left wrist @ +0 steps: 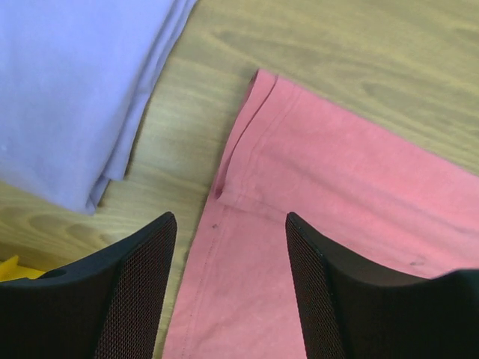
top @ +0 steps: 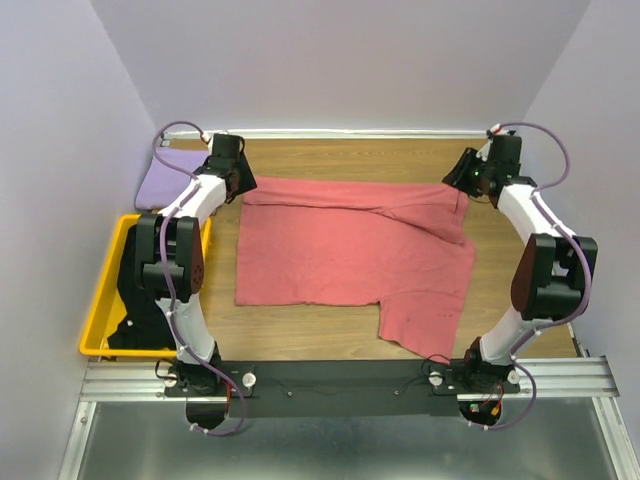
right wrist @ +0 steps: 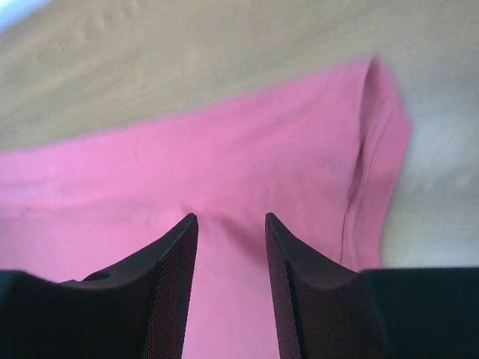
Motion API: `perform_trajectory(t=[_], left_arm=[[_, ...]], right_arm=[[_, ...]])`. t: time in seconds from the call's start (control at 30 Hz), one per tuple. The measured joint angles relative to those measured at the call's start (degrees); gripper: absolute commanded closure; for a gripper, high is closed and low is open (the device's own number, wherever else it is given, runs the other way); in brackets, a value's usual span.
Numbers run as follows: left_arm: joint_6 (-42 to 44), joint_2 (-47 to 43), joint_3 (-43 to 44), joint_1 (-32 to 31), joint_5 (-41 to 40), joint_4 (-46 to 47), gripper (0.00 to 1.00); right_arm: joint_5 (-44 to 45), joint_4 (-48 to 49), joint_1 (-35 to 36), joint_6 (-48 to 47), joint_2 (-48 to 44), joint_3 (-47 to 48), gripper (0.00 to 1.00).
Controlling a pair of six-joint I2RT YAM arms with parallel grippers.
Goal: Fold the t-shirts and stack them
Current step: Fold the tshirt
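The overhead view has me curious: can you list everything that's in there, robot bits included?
salmon-pink t-shirt: one, pink, spread out in the middle of the table, lower right part sticking out toward the near edge
lavender t-shirt: one, pale purple, folded, far left corner
black t-shirts: count unclear, black, heaped in the bin
bin: one, yellow, left edge of the table
table: one, light wood, under it all
arms: two, white and black, left arm and right arm, based at the near edge
left end effector: one, black, open over the pink shirt's far left corner
right end effector: one, black, open over its far right corner
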Motion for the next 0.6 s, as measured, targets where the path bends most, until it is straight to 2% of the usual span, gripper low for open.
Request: perform_trajectory(t=[0.13,0.27,0.47,0.6], left_arm=[[-0.87,2.1,-0.74,0.0,0.02,0.31,0.35],[-1.11,3.04,-0.61,-0.11,0.09,0.44,0.35],[-0.81,0.26,-3.48,-2.69,-0.2,1.51,0.34],[0.13,-5.92,-9.66,-6.58,-2.03,2.25,0.33]], right_arm=[[0.46,-2.25,1.2,0.83,-2.67,-6.36,0.46],[0.81,-6.19,2.75,-1.07,-4.09,-11.26,0.46],[4.59,-7.67,17.88,-5.18,-3.78,-11.08,0.49],[7.04,-8.11,22.23,-6.38,-0.22,-9.09,0.52]])
